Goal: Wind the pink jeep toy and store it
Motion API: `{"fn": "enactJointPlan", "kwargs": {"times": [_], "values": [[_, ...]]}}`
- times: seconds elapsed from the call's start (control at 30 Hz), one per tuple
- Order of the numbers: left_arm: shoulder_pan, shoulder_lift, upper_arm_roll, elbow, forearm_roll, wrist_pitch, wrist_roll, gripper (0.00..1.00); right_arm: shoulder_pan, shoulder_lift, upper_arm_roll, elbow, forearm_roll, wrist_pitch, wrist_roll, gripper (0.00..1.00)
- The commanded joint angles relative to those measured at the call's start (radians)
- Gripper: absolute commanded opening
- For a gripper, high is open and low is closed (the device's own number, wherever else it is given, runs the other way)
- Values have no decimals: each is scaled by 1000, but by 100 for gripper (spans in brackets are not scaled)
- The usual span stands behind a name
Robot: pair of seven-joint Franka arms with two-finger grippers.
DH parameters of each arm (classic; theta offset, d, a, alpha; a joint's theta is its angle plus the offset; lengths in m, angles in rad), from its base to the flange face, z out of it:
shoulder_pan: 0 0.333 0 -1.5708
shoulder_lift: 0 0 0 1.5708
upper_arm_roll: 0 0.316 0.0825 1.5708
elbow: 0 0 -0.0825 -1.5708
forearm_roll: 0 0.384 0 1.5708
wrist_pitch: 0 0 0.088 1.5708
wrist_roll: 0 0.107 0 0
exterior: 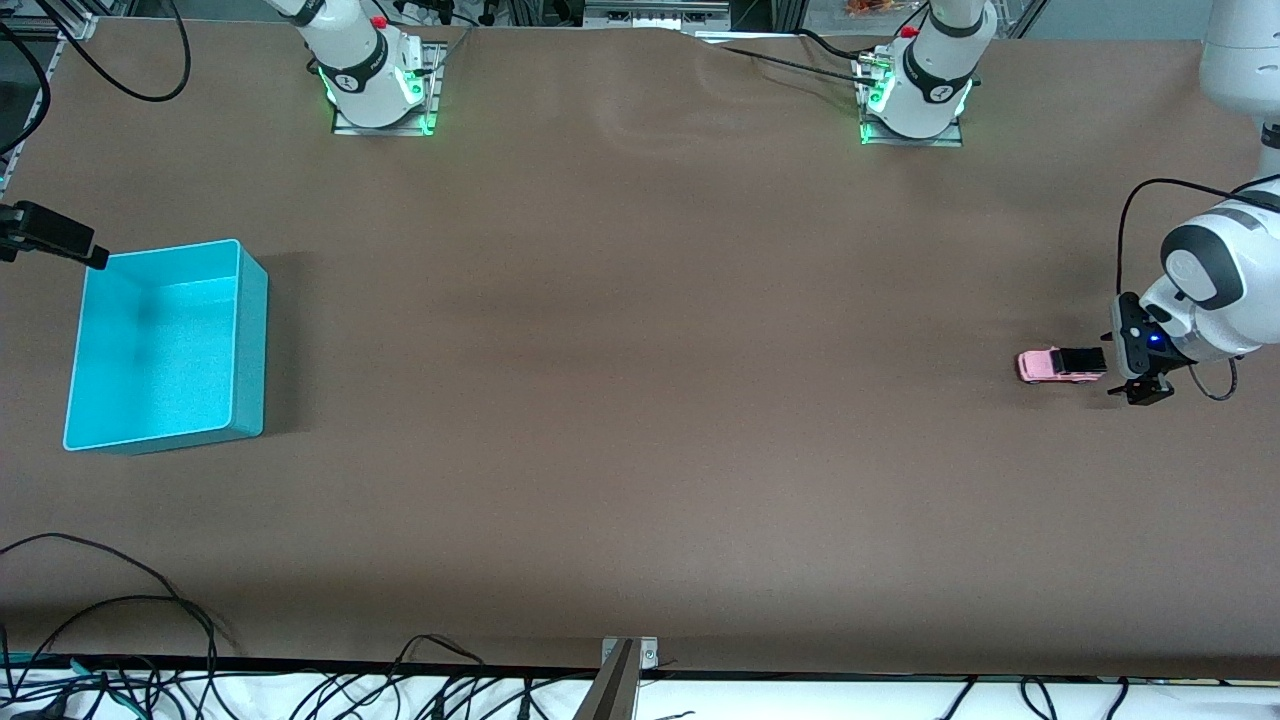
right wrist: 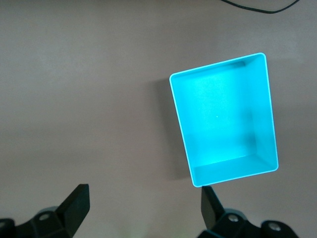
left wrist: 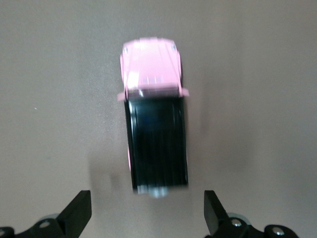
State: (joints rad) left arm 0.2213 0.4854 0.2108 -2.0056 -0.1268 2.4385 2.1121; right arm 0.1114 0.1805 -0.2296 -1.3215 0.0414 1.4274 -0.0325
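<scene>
The pink jeep toy (exterior: 1062, 365) stands on the brown table at the left arm's end, its pink nose pointing toward the right arm's end. In the left wrist view the jeep (left wrist: 154, 114) shows its pink hood and black roof. My left gripper (exterior: 1143, 390) hangs just off the jeep's rear end. It is open and empty (left wrist: 147, 218), and the jeep's rear lies just ahead of the gap between the fingers (left wrist: 79, 215). My right gripper (exterior: 97, 258) is over the turquoise bin's corner at the right arm's end, open and empty (right wrist: 143, 208).
The turquoise bin (exterior: 240, 320) stands empty on the table at the right arm's end; it also shows in the right wrist view (right wrist: 261, 109). Cables lie along the table's edge nearest the front camera (exterior: 120, 600). Both arm bases stand along the top of the front view.
</scene>
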Motion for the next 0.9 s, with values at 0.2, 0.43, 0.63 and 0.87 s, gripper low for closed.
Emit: {"fn": "enactJointPlan", "kwargs": {"times": [0.2,0.43,0.63,0.87], "values": [[-16,-74,15,18,-22,-99,-67,100,-4,-7,3,-7,17,5,-6,100],[-71,-155,13,18,-20,-99,-152,100,-4,-7,1,-7,17,5,-6,100],[-76,-214,-10,18,-25,-93,-164,100,-6,-7,3,-7,17,5,-6,100],[-100,-237,-13,21,-24,-88,-233,100,-6,-7,1,-7,17,5,-7,100]]}}
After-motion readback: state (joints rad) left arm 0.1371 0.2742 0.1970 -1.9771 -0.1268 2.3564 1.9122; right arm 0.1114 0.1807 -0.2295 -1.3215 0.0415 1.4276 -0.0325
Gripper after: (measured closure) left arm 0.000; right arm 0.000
